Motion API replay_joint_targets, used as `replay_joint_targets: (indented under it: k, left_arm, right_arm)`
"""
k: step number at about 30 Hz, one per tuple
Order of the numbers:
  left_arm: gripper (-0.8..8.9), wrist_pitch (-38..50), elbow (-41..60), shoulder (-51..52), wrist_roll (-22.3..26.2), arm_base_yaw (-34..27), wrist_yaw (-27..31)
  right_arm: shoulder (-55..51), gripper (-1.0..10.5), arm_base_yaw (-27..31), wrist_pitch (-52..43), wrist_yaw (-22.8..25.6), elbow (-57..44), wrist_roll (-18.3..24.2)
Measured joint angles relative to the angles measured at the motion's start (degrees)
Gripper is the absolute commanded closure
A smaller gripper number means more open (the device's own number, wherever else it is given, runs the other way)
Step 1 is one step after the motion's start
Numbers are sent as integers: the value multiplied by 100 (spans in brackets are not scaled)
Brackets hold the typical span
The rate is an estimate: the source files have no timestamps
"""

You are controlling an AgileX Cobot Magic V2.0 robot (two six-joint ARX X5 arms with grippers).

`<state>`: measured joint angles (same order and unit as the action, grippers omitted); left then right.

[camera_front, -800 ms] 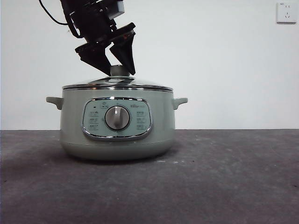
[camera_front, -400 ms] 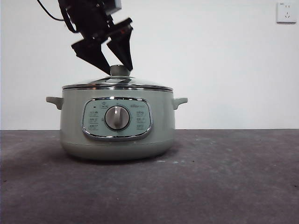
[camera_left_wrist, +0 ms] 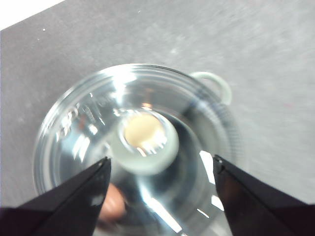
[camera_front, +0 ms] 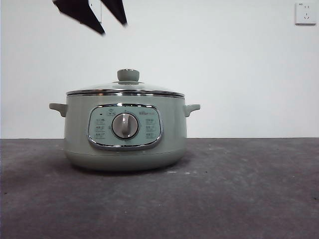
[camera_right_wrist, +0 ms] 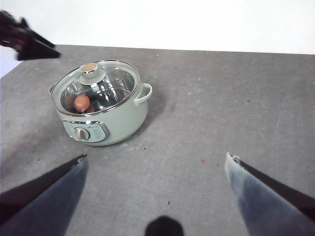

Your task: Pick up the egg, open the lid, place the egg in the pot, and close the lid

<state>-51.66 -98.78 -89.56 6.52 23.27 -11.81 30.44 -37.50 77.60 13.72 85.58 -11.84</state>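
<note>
From the front, a wide pale sage-green electric pot (camera_front: 124,132) with a silver dial stands on a dark grey table (camera_front: 239,199), left of the middle and back from the near edge. The round clear glass lid (camera_front: 125,90) with its pale green knob sits level on the rim, so the closing step appears done. Two black jaw tips of the left gripper (camera_front: 102,19) hang high above the knob, spread apart and holding nothing. In the left wrist view, that gripper (camera_left_wrist: 162,169) looks down at a slant on the lid (camera_left_wrist: 88,123), jaws wide on either side of the knob, and the small brown-orange egg (camera_left_wrist: 112,206) shows blurred through the glass inside the pot. In the right wrist view, the right gripper (camera_right_wrist: 155,162) waits wide open and empty, well away from the pot (camera_right_wrist: 110,125), where the egg (camera_right_wrist: 81,102) lies beneath the lid (camera_right_wrist: 106,81).
</note>
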Motion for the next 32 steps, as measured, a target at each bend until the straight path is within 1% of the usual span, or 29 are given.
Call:
replay_joint_targets:
  k: [4, 6, 7, 9, 10, 11, 12, 13, 15, 22, 25, 32]
  left_arm:
    - [471, -551, 0, 634, -308, 0, -525]
    - [474, -765, 0, 925, -378, 2, -765]
    - [504, -848, 0, 1069, -411, 2, -835]
    - [665, -984, 0, 1322, -426, 2, -876]
    - [762, -1054, 0, 1445, -426, 2, -881]
    - [838, -1121, 0, 1561, -433, 2, -879]
    - [819, -1161, 0, 1652, -448, 2, -881]
    - [819, -1191, 0, 1753, -461, 2, -881]
    - [820, -1233, 0, 1915, -466, 2, -879]
    - [818, -1388, 0, 2286, -472, 2, -881]
    - [818, -1390, 0, 2315, -472, 2, -881]
    - [818, -1497, 0, 2293, -472, 2, -881]
  right_arm:
    - [0, 475, 0, 0, 0, 0, 0]
    - [0, 475, 0, 0, 0, 0, 0]
    - [0, 476, 0, 0, 0, 0, 0]
    - [0, 485, 0, 0, 0, 0, 0]
    - [0, 516, 0, 0, 0, 0, 0]
    - [0, 589, 0, 0, 0, 0, 0]
    - [0, 678, 0, 0, 0, 0, 0]
    - [0, 793, 0, 0, 0, 0, 0]
    - [0, 967, 0, 0, 0, 0, 4]
    - [0, 953, 0, 0, 59, 0, 68]
    - [0, 946, 0, 0, 249, 0, 15]
    - [0, 946, 0, 0, 262, 0, -44]
